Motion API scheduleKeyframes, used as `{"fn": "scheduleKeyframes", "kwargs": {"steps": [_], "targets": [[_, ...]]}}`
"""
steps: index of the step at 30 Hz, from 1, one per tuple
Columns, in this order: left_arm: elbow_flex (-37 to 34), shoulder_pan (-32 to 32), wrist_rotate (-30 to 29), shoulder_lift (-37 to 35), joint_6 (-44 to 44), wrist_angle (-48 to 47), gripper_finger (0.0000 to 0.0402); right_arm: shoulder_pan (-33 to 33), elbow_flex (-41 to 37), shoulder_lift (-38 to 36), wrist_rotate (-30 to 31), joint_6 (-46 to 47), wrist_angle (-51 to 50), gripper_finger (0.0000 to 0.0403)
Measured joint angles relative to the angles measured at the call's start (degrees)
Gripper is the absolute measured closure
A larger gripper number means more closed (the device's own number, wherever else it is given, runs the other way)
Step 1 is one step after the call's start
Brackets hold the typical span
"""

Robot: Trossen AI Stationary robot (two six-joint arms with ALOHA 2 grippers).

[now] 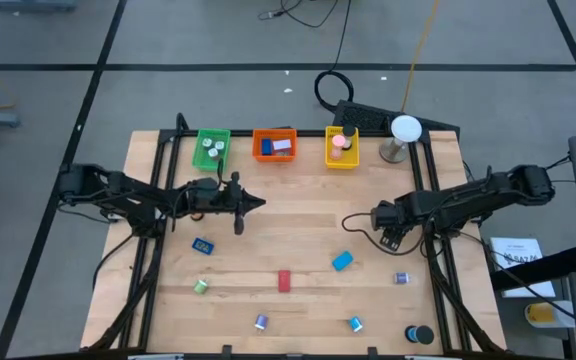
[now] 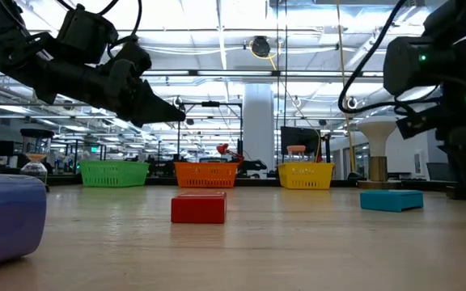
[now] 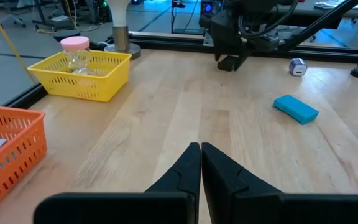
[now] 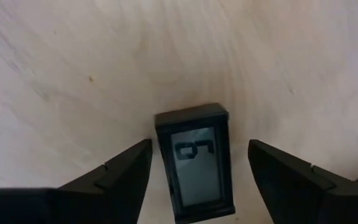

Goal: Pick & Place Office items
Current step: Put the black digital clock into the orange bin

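Wooden table [image 1: 298,240] holds scattered office items [image 1: 285,281]; left pincer [image 3: 200,163] together, right pincer [image 4: 197,168] apart over a black timer [image 4: 196,162].

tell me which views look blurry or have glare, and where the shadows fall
Low view: the purple roll right at the lens is soft, and the ceiling lights behind are bright. Right wrist view: the wood is smeared, while the small black display between the open right gripper fingers stays readable. High view: even light, with faint shadows beneath both arms. Left wrist view: sharp, little glare.
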Motion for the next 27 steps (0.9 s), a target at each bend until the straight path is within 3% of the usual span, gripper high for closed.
{"fn": "scheduleKeyframes", "kwargs": {"steps": [4, 10, 15, 20, 27], "targets": [[0.01, 0.00, 0.00, 0.00, 0.00, 0.00, 0.0385, -0.68, -0.62, -0.04, -2.18, -0.02, 2.26, 0.0174], [0.02, 0.02, -1.51, 0.00, -0.05, -0.13, 0.0385, -2.22, -0.40, 0.00, -3.79, -1.50, 5.14, 0.0256], [0.02, 0.02, -4.35, 0.00, -0.09, -0.34, 0.0385, -2.56, 3.78, 0.11, -2.02, -2.43, 12.15, 0.0260], [0.02, 0.02, -4.46, 0.00, -0.17, -0.33, 0.0385, -4.05, 6.98, 2.11, -2.19, -7.55, 30.29, 0.0260], [0.02, 0.06, -4.49, 0.00, -0.20, -0.30, 0.0385, -9.72, 13.75, 17.60, -2.24, -15.00, 48.39, 0.0256]]}}
